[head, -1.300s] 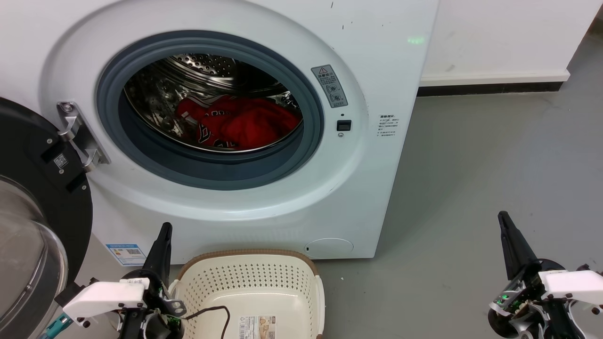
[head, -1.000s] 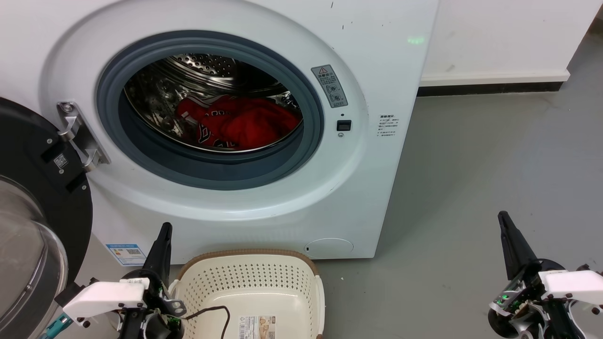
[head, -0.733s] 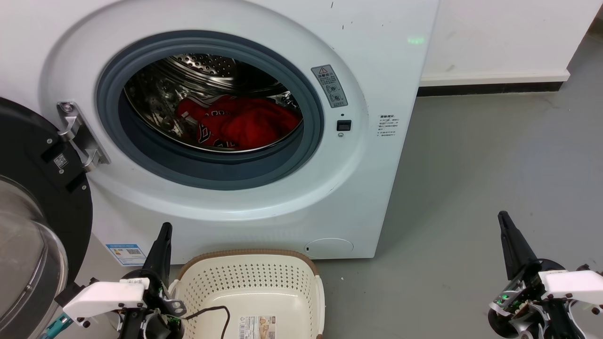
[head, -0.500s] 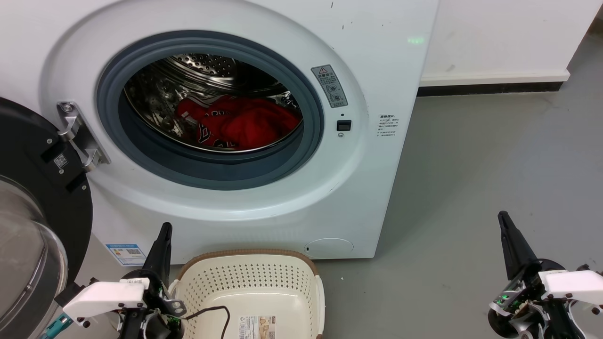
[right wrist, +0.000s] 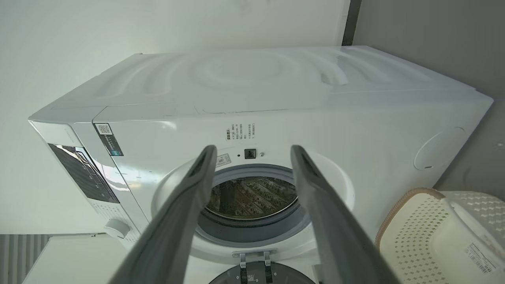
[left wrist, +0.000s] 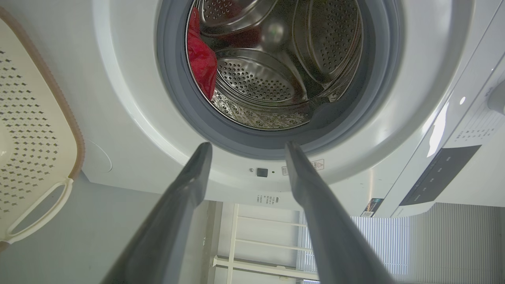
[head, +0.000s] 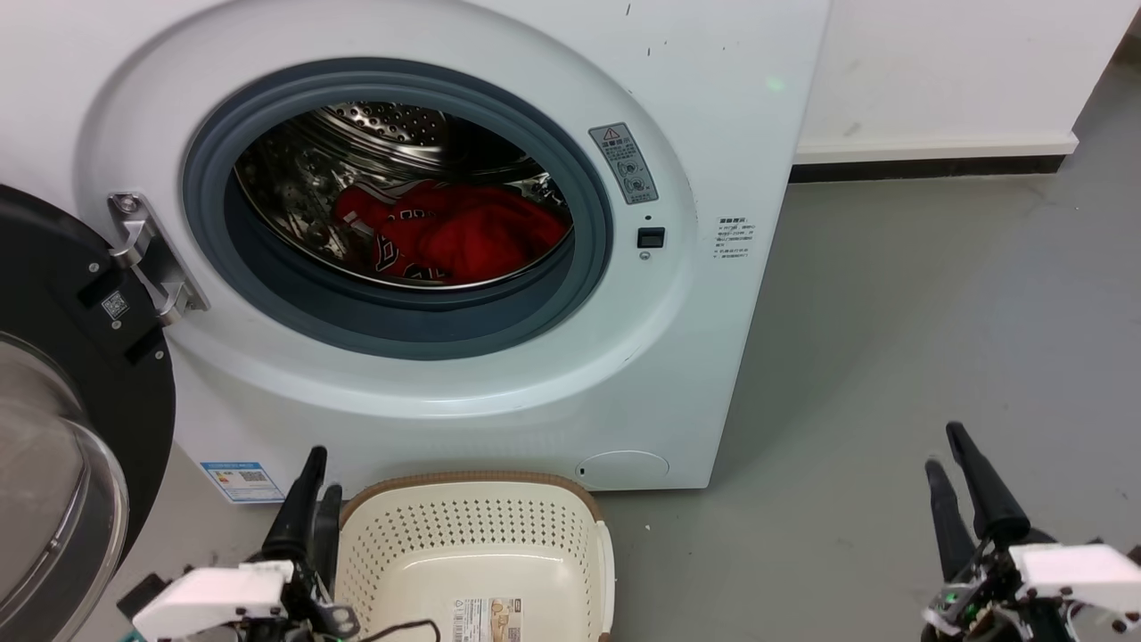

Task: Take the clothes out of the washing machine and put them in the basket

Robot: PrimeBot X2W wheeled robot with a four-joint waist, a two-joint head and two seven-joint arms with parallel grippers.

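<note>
The white washing machine (head: 624, 374) stands with its door (head: 80, 357) swung open to the left. Red clothes (head: 450, 234) lie at the bottom of the steel drum, one piece with white-and-black trim; in the left wrist view the clothes (left wrist: 201, 59) show at the drum's left edge. On the floor in front of the machine sits the cream basket (head: 472, 479), with nothing in it. My left gripper (head: 319, 477) is open just left of the basket. Far right over the floor, my right gripper (head: 943, 448) is open too. Both hold nothing.
Grey floor (head: 891, 312) stretches to the right of the machine up to a white wall with a dark skirting (head: 927, 167). The open door's glass bowl (head: 45, 481) bulges out at lower left, close to my left arm.
Both grippers have sunk a little lower in the head view. Each now shows two parted fingers where a single dark spike showed before. Clothes, basket and door have not moved.
</note>
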